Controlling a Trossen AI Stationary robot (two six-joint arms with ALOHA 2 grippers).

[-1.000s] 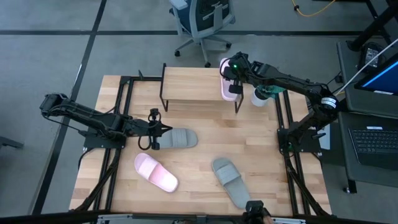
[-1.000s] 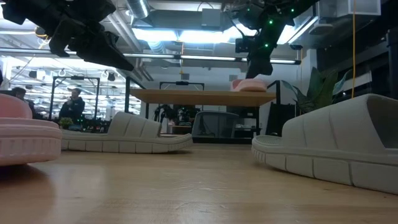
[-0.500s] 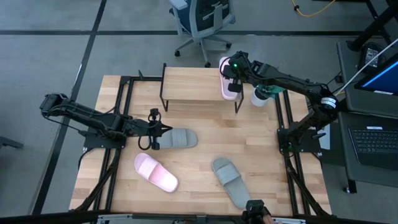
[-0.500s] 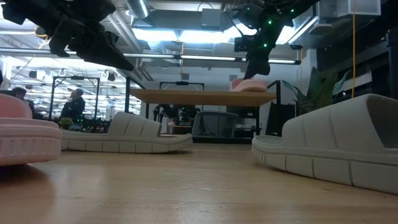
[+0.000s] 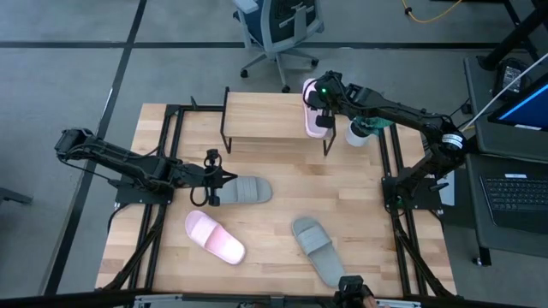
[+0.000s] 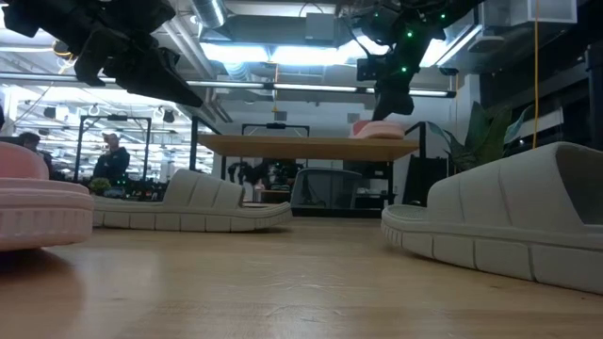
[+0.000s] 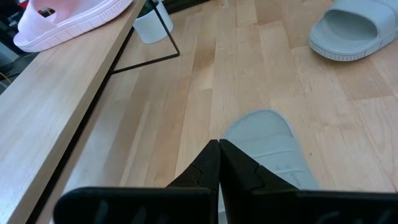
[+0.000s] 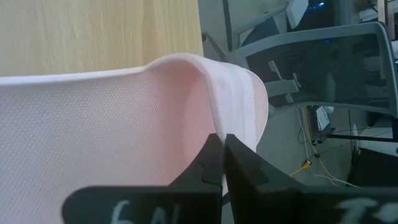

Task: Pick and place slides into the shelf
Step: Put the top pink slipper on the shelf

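The shelf (image 5: 270, 115) stands at the table's far edge. A pale pink slide (image 5: 312, 109) lies sole down on the right end of its top board (image 7: 56, 106) and sticks out past the far edge. My right gripper (image 8: 221, 142) is shut right over this slide's strap. On the table lie a grey-green slide (image 5: 244, 190), a second pink slide (image 5: 216, 237) and another grey-green slide (image 5: 315, 248). My left gripper (image 7: 219, 149) is shut and hangs clear above the left end of the first grey-green slide (image 7: 267, 146). My right gripper comes slanting down from the right. Its shut fingertips stand at the edge of the pink slide's strap (image 8: 211, 118). I cannot tell whether they touch it. The slide lies flat on the shelf's top.
A white pot with a plant (image 5: 358, 130) stands just right of the shelf. An office chair (image 5: 278, 30) is beyond the far edge, and a laptop (image 5: 514, 192) is on a desk to the right. Bare wood lies between the shelf and the three slides.
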